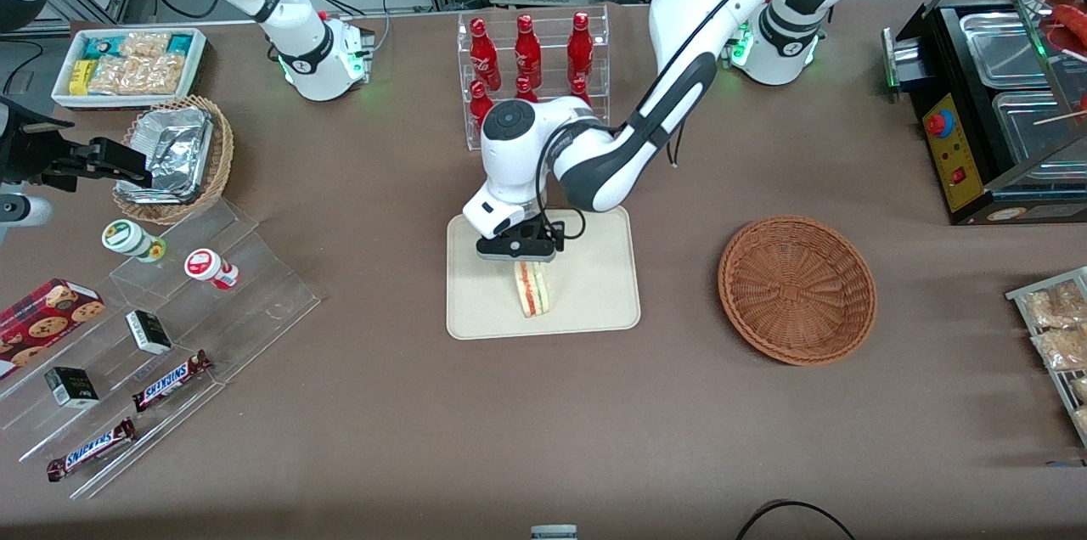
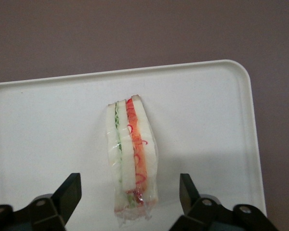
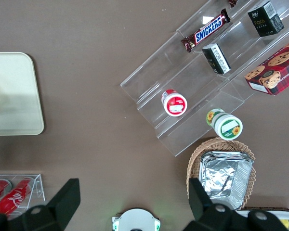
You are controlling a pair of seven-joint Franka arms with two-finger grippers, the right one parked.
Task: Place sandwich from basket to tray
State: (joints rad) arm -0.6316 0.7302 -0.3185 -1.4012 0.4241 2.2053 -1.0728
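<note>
The sandwich (image 1: 532, 289), a clear-wrapped white wedge with red and green filling, lies on the cream tray (image 1: 594, 302) in the middle of the table. In the left wrist view the sandwich (image 2: 131, 159) rests on the tray (image 2: 207, 120) between the two black fingers (image 2: 68, 195), which stand wide apart and do not touch it. My left gripper (image 1: 520, 261) is open, just above the sandwich's end farther from the front camera. The reddish-brown wicker basket (image 1: 796, 289) stands empty on the table, beside the tray toward the working arm's end.
A clear rack of red bottles (image 1: 531, 69) stands farther from the camera than the tray. Toward the parked arm's end are clear display steps (image 1: 161, 336) with snack bars and cups, a tan basket with foil (image 1: 177, 156) and a white snack bin (image 1: 127, 64). A black food warmer (image 1: 994, 107) stands at the working arm's end.
</note>
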